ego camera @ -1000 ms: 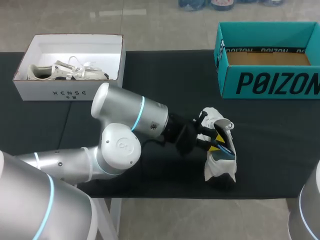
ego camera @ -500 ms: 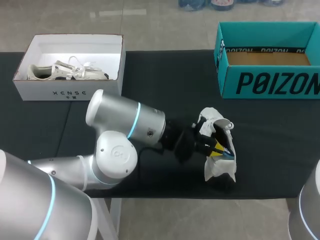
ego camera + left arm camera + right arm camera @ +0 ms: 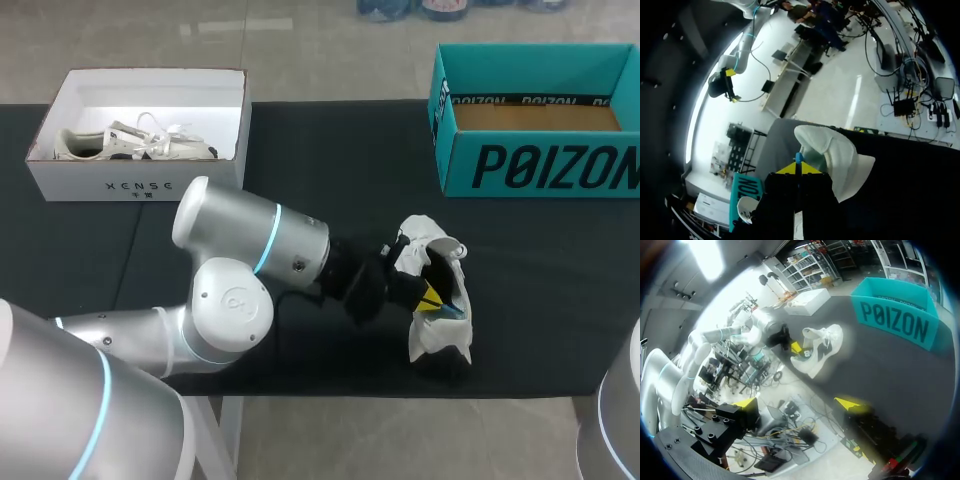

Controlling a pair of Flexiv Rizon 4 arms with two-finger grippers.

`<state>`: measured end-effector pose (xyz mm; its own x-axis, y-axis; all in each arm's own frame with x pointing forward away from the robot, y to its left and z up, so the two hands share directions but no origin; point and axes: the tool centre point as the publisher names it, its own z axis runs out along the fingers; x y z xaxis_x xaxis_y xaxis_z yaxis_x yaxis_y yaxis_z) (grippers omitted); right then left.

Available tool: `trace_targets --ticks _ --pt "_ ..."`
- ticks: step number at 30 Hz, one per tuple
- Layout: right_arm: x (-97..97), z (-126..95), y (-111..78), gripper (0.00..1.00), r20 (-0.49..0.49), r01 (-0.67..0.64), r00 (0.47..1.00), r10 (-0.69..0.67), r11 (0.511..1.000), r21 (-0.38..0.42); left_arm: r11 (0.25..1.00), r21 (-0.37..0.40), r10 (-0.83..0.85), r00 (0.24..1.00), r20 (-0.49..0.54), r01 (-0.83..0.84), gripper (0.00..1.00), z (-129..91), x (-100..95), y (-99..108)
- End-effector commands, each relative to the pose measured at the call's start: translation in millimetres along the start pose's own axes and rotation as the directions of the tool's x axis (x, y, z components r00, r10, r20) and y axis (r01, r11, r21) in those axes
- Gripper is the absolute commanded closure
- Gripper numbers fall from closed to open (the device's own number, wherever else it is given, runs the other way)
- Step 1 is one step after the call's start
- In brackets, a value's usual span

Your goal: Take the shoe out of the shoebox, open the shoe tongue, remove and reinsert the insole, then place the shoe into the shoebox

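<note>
The left pincer (image 3: 428,297) sits lower middle-right in the head view, reaching in from the lower left. Its yellow tips are inside the mouth of the white shoe (image 3: 432,340). The shoe lies out on the black tabletop (image 3: 330,160), below and left of the teal shoebox (image 3: 540,165) and well apart from it. Its long axis runs roughly top to bottom of the frame, so the pincer enters across that axis from the left. I cannot tell which end is the toe.

In the left wrist view the tips are pressed close together, with a thin blue sliver, most likely the edge of the insole (image 3: 798,158), pinched between them. The shoe's white upper curls just beside and ahead of the fingers.

The step in hand looks like drawing the insole out. That pull would have to run back along the arm, away from the shoe, and nothing braces the shoe, so it may drag or tip.

The right pincer (image 3: 797,403) is spread wide and holds nothing. It is well apart from the shoe, and its arm (image 3: 618,420) shows only at the lower right corner. The left arm is far nearer.

The tabletop is dark and flat, with open space around the shoe. A white box (image 3: 130,185) at the upper left holds a second shoe (image 3: 130,142).
</note>
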<state>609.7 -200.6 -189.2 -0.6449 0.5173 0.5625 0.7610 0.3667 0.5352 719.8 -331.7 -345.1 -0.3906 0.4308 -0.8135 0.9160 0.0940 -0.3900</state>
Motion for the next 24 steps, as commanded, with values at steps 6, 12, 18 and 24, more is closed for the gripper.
trace_targets --ticks 6,12,18,24 --pt "7.6 1.1 -4.9 0.0 0.278 0.002 0.961 0.001 1.0 -0.01 0.999 0.008 0.033 0.999 -0.028 -0.033 1.0 18.4 -3.5 18.6" --pt "7.6 1.1 -4.9 0.0 0.278 0.002 0.961 0.001 1.0 -0.01 1.0 0.014 0.024 0.999 -0.041 -0.024 1.0 22.6 1.9 23.4" --pt "7.6 1.1 -4.9 0.0 0.278 0.002 0.961 0.001 1.0 -0.01 0.999 0.038 0.007 0.998 -0.064 -0.004 0.53 7.0 6.3 7.8" --pt "7.6 1.1 -4.9 0.0 0.278 0.002 0.961 0.001 1.0 -0.01 0.999 0.034 -0.001 0.996 -0.084 0.004 0.0 -18.5 6.7 -4.4"
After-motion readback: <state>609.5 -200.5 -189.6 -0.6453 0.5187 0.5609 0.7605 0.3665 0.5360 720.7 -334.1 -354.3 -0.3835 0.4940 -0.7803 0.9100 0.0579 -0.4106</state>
